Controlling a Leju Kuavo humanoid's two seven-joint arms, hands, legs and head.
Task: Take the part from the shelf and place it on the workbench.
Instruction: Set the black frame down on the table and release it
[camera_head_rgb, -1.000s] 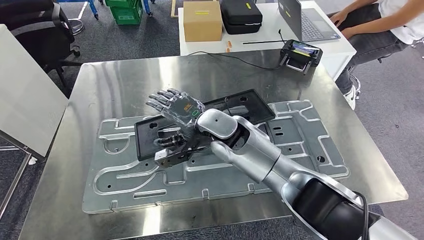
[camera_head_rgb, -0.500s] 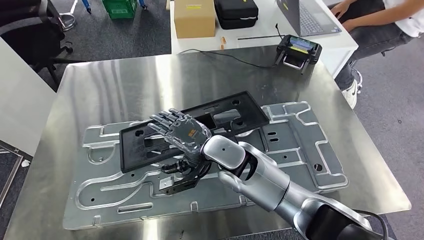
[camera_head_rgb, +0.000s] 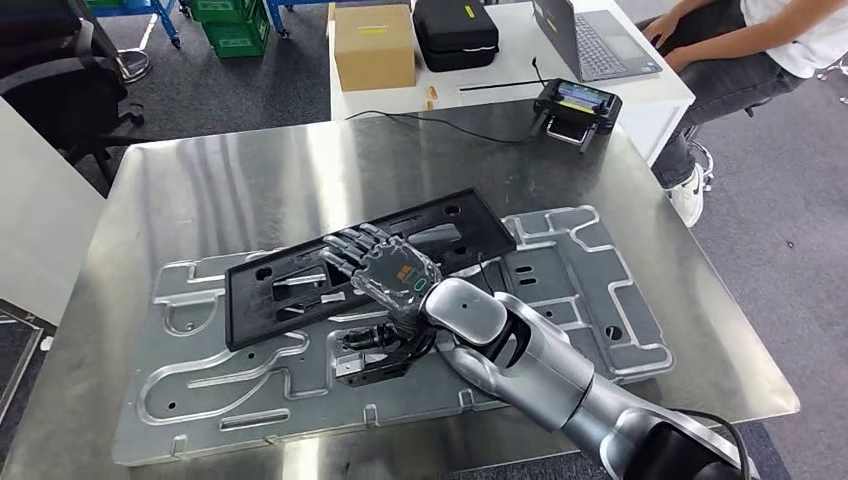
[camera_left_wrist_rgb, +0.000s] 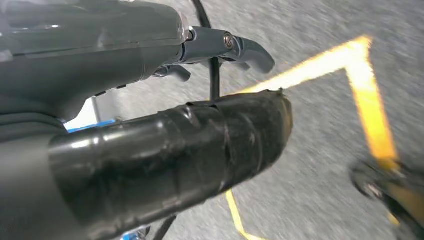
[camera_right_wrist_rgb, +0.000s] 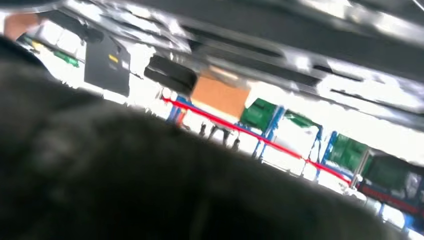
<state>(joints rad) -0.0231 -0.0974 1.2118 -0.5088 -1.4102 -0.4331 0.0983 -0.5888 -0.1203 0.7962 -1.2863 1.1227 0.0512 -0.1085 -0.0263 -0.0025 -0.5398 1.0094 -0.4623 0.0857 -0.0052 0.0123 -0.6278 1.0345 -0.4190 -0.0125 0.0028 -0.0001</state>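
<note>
The black plastic part (camera_head_rgb: 460, 222), a long flat frame with slots, lies slanted across a large silver metal plate (camera_head_rgb: 570, 270) on the steel workbench (camera_head_rgb: 220, 190). My right hand (camera_head_rgb: 385, 275) hovers just over the part's near edge with its fingers spread and nothing in them. Its black thumb shows against the plate below. The silver right arm reaches in from the lower right. In the left wrist view my left hand (camera_left_wrist_rgb: 165, 125) hangs over grey floor with yellow tape, holding nothing, its thumb and fingers apart.
A small controller (camera_head_rgb: 572, 105) and a cable sit at the workbench's far edge. Behind it a white table carries a cardboard box (camera_head_rgb: 373, 45), a black case (camera_head_rgb: 455, 30) and a laptop (camera_head_rgb: 585, 35). A person (camera_head_rgb: 760, 50) sits at the far right. An office chair (camera_head_rgb: 60, 70) stands far left.
The whole picture has shifted, so the camera moved. My right hand, still spread, has drawn back from over the part's middle toward its near edge.
</note>
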